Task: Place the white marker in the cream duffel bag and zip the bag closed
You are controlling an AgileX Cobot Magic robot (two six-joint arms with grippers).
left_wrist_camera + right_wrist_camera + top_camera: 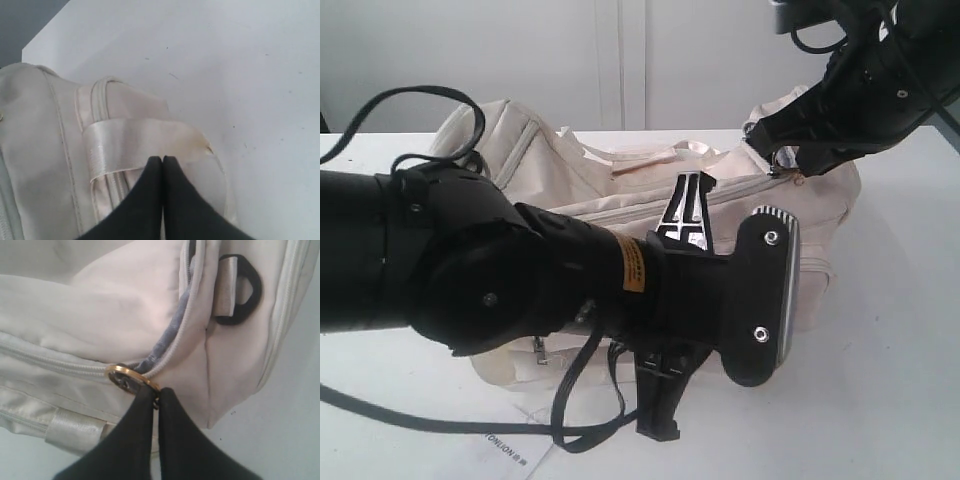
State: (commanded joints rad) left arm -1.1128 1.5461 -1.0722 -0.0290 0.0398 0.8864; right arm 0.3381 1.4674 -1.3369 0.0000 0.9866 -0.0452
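We see no marker, so we judge it already inside the bag point(580, 180), mid-tabletop point(900, 380) toward the far edge. Zipping remains: the right claw point(156, 391) pinches the gold zipper pull point(131, 376), a gap open beside it; the left claw point(162, 159) is shut on nothing.

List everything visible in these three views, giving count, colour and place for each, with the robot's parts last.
bag: one, cream, on the table
strap: one clearly seen, cream satin, at one end of the bag
pull: one, gold ring, on the top zip
D-ring: one, black, on the bag's end near the pull
table: one, white, under everything
paper: one, white with dark print, on the table by the bag
arms: two, black, left arm in the foreground, right arm upper right
left gripper: black, shut on nothing
right gripper: black, shut on pull
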